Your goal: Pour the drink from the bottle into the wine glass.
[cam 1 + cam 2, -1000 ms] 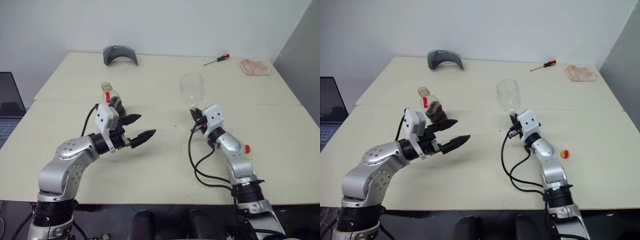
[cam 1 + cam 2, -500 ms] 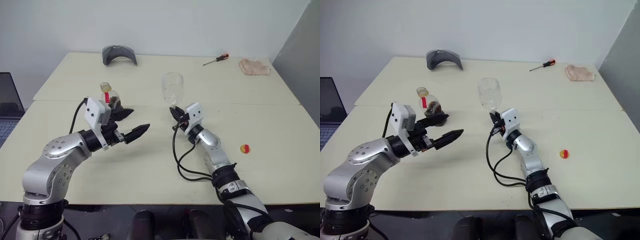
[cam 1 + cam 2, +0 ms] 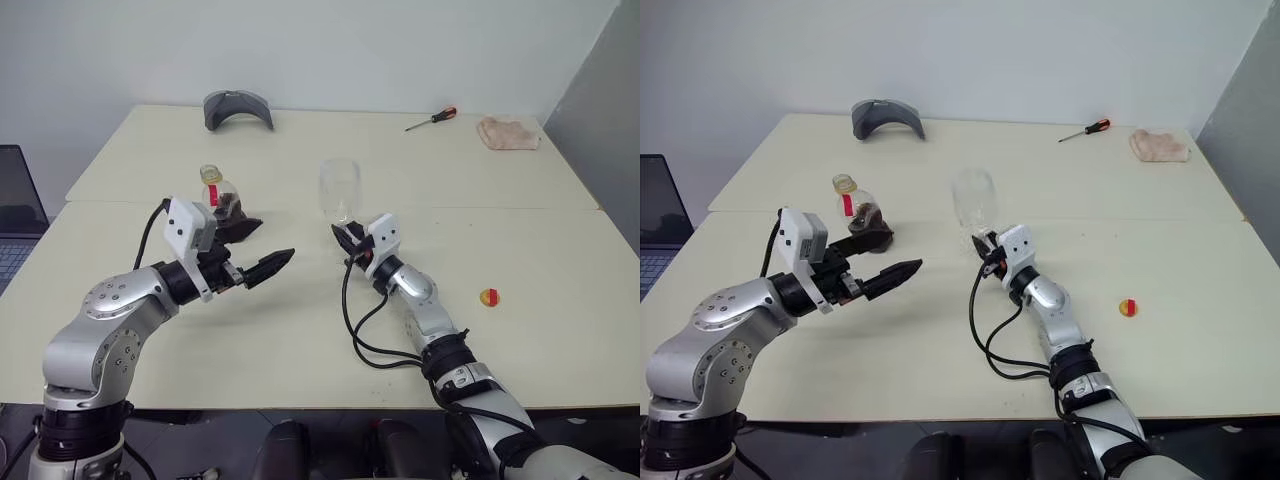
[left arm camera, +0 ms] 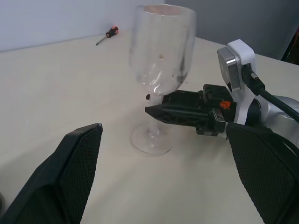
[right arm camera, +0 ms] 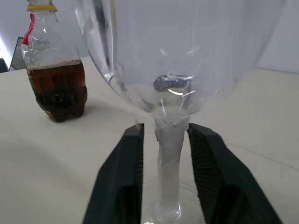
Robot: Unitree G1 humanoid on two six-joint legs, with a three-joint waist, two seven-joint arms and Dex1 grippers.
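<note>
A pale worktop (image 3: 320,330) carries everything in the scene, and the wine glass (image 3: 339,190) near its middle serves as the landmark here. The glass stands upright on its foot and looks empty. The right gripper (image 5: 164,175) reaches to the glass at stem height, one black finger on each side of the thin stem. In the right wrist view a narrow gap shows between each finger and the stem, so the gripper appears slightly parted around the stem, not clamped on it.

To the left of the glass stands the bottle (image 3: 222,198), upright, with a red neck label and a yellowish top. The drink (image 5: 58,86), a dark brown liquid, fills only its lower part. The left gripper (image 3: 262,244) hovers between the bottle and the glass, nearer the bottle, its two fingers spread wide and holding nothing.

A small yellow and red cap-like object (image 3: 489,297) lies to the right of the glass. Whether the bottle is uncapped cannot be told.

Judging by this, the glass is set in place, while taking up the bottle and pouring are not yet done.
</note>
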